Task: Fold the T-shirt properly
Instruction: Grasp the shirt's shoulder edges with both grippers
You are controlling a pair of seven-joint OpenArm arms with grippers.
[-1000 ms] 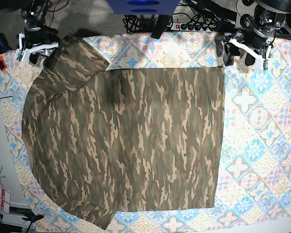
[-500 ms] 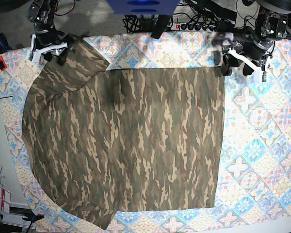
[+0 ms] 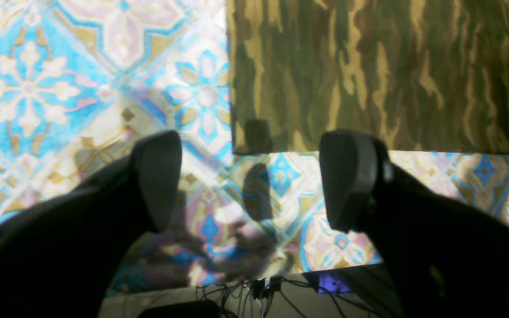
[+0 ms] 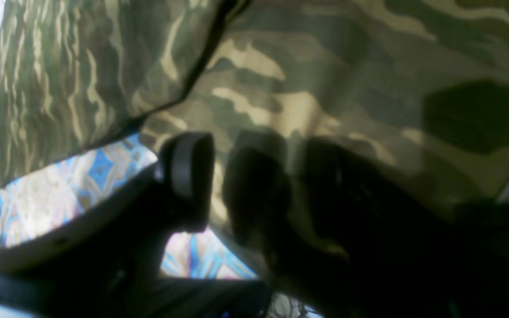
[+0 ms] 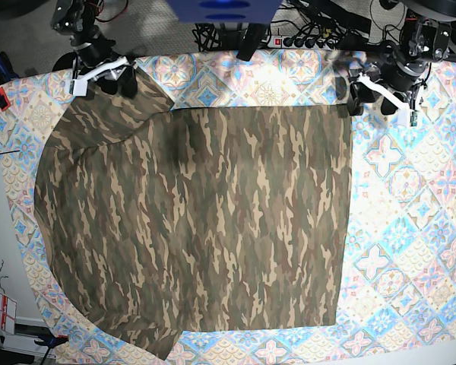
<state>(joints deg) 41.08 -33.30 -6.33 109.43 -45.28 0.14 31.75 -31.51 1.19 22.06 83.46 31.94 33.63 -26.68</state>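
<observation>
The camouflage T-shirt (image 5: 190, 220) is lying spread flat on the table, over the patterned tablecloth (image 5: 410, 228), with its body smoothed out and its straight hem edge facing the left arm's side. One sleeve (image 5: 118, 103) is angling out toward the far corner, where the right arm is working.

The right gripper (image 5: 110, 72) is sitting at that sleeve's outer end. In the right wrist view its fingers (image 4: 188, 176) are standing partly apart with the sleeve's fabric showing between them; one finger is showing clear against the tablecloth while the other is dark against the fabric. They are open above the cloth, not yet pinching it, likely so the sleeve can be taken and folded inward over the body.

The left gripper (image 5: 380, 87) is hovering just beside the shirt's far hem corner (image 3: 237, 145). Its fingers (image 3: 157, 176) are spread wide and holding nothing, with only tablecloth between them and the corner lying just ahead. That placement is probably readying a grasp on the corner, so both arms can lift the same far edge together.
</observation>
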